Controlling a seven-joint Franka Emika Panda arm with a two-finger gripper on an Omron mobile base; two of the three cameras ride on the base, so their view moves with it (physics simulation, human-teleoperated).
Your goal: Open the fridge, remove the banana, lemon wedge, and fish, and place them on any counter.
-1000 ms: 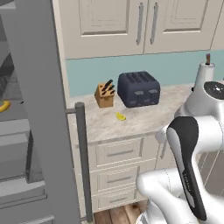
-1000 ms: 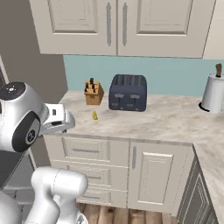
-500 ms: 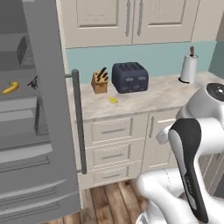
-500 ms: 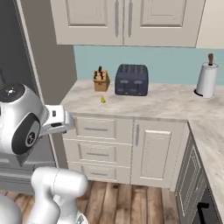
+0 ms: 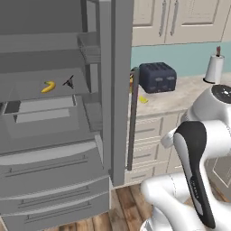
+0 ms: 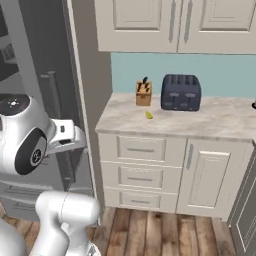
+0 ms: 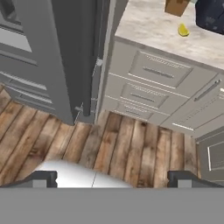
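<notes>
The fridge (image 5: 67, 117) stood with its right door swung out edge-on toward the robot, the long bar handle (image 5: 132, 122) facing the counter (image 6: 200, 122), so the grey shelves inside were exposed for reaching. On the middle shelf the banana (image 5: 48, 86) lay just beside the fish (image 5: 69, 82), the two apart by a small gap, both near the shelf's front edge. The lemon wedge (image 6: 149, 115) was already on the counter, in front of the knife block (image 6: 143, 93) and left of the dark toaster (image 6: 181, 92), which suggested that one of the three items was done and two remained. The gripper (image 7: 112, 178) had its jaws spread wide and held nothing; it pointed down at the wooden floor (image 7: 131, 148) beside the open door, clear of the cream drawers (image 7: 153, 83), likely carried low while the base lined up with the fridge opening. The next reach would probably need the hand raised to shelf height, past the door's edge
</notes>
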